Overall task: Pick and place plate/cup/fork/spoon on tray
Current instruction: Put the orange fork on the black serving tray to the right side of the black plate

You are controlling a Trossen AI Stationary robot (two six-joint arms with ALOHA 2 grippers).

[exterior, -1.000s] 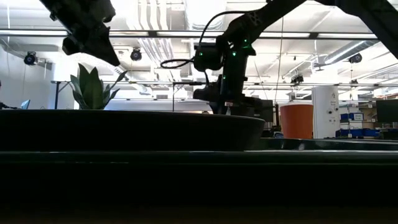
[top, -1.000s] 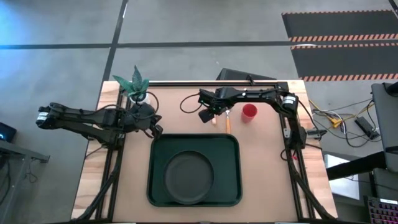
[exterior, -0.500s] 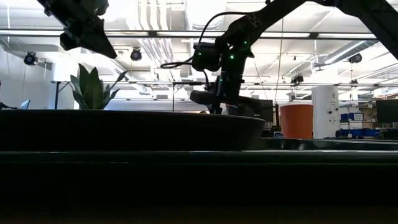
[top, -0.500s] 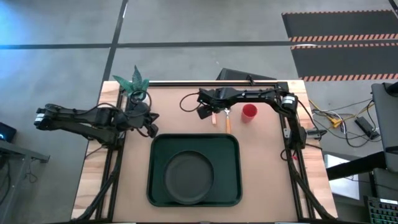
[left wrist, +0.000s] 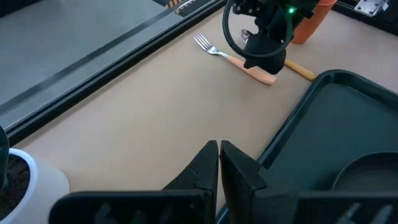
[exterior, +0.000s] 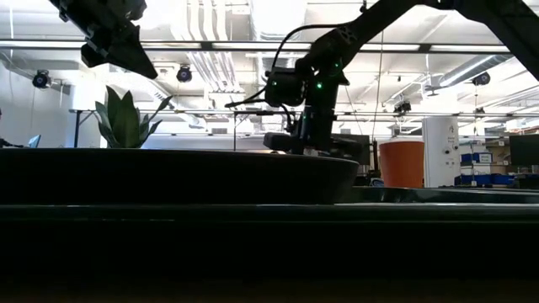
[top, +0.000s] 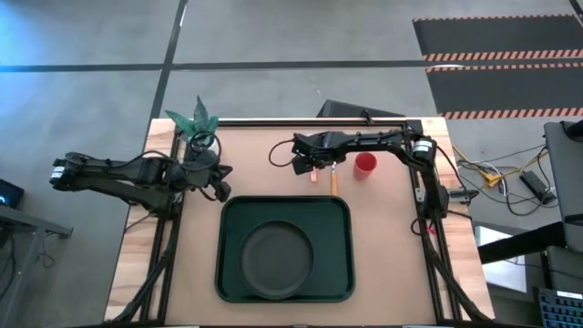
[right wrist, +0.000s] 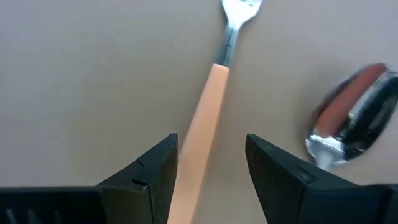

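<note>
Right claw (right wrist: 210, 165) released, low over the bench (top: 255, 155); fork (right wrist: 211, 112) lies flat, orange handle between its fingers. Spoon (right wrist: 348, 127) just beside. Left claw (left wrist: 219, 163) clenched, empty, near tray (top: 228, 264) corner.

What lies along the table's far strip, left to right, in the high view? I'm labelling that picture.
Potted plant → left gripper → right gripper over the fork → spoon → cup.
</note>
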